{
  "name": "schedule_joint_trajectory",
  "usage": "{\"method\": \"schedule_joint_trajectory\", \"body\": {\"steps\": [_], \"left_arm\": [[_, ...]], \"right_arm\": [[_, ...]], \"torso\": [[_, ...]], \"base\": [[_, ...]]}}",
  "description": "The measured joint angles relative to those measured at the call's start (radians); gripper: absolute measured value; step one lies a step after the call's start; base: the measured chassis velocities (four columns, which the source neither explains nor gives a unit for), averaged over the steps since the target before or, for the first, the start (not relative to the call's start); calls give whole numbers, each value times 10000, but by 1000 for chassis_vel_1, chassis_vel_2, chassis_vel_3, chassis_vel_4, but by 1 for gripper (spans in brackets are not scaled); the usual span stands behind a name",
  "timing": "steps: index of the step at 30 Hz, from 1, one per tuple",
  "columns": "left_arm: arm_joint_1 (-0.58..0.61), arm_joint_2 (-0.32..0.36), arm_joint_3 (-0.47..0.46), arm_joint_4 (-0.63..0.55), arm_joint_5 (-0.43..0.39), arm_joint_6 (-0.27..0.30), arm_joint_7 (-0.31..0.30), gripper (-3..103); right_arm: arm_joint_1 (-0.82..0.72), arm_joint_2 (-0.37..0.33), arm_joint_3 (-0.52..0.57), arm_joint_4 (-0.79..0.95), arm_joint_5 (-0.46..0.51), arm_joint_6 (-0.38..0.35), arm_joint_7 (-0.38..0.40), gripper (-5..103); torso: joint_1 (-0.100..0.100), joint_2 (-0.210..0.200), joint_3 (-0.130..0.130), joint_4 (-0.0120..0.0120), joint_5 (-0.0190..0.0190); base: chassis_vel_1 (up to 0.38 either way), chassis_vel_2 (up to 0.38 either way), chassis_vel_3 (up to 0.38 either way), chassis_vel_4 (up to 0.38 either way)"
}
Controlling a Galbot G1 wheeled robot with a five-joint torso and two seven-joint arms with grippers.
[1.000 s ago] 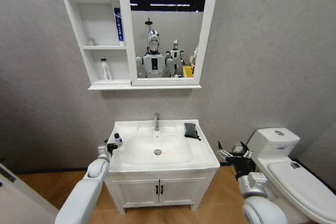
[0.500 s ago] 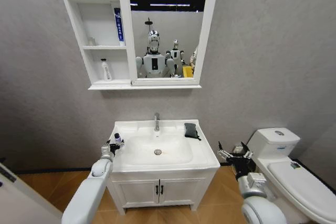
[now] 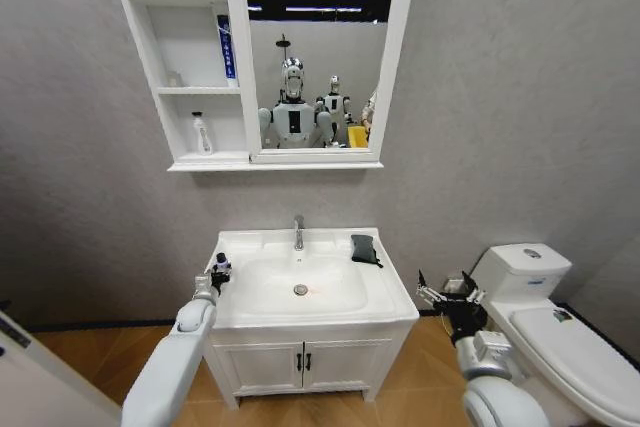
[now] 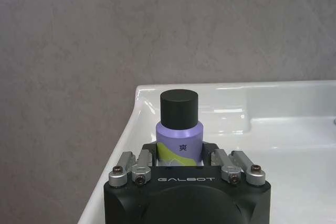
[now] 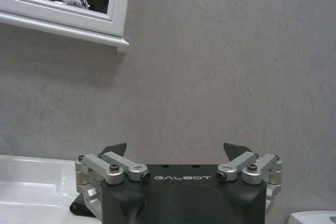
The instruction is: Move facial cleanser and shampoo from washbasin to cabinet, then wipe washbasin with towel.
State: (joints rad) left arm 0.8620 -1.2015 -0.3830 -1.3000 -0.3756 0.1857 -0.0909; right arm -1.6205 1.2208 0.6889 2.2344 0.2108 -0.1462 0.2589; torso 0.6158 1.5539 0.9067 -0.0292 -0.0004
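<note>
A small purple shampoo bottle [image 3: 222, 263] with a black cap [image 4: 179, 107] stands on the left rim of the white washbasin [image 3: 390, 292]. My left gripper [image 3: 219, 271] is shut on its body, a finger [image 4: 148, 153] pressed to each side. Up in the wall cabinet [image 3: 190, 92], a blue and white facial cleanser tube [image 3: 228, 47] stands on the middle shelf. The dark folded towel [image 3: 364, 249] lies on the basin's back right corner. Off the basin's right side, my right gripper [image 3: 447, 297] hangs open and holds nothing; in its wrist view [image 5: 176, 148] the towel's edge [image 5: 79, 205] shows.
A white bottle [image 3: 202, 133] stands on the cabinet's lower shelf. The chrome tap [image 3: 298, 232] rises at the basin's back centre. A toilet [image 3: 540, 297] sits close to the right arm. Below the basin is a two-door vanity [image 3: 300, 362].
My left gripper has moved forward along the basin's left rim to the purple bottle and shut on it. The right arm has barely moved.
</note>
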Motion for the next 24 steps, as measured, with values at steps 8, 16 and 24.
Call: {"method": "schedule_joint_trajectory", "body": {"steps": [8, 16, 24], "left_arm": [[627, 1199, 56, -3990, -1618, 1190, -2098, 43], [-3306, 4520, 1317, -6519, -7144, 4124, -4420, 43], [-7928, 4507, 3931, -3750, -7958, 3962, -3650, 43]], "right_arm": [[44, 2, -68, -14, -13, -21, 24, 100], [256, 52, -330, -117, -93, -125, 0, 100], [190, 42, -179, -105, -50, -131, -20, 100]], "torso": [[-1, 0, 0, 7, -4], [-3, 1, -1, 2, 7], [-1, 0, 1, 4, 2]], "base": [[0, 0, 0, 0], [0, 0, 0, 0], [0, 0, 0, 0]]}}
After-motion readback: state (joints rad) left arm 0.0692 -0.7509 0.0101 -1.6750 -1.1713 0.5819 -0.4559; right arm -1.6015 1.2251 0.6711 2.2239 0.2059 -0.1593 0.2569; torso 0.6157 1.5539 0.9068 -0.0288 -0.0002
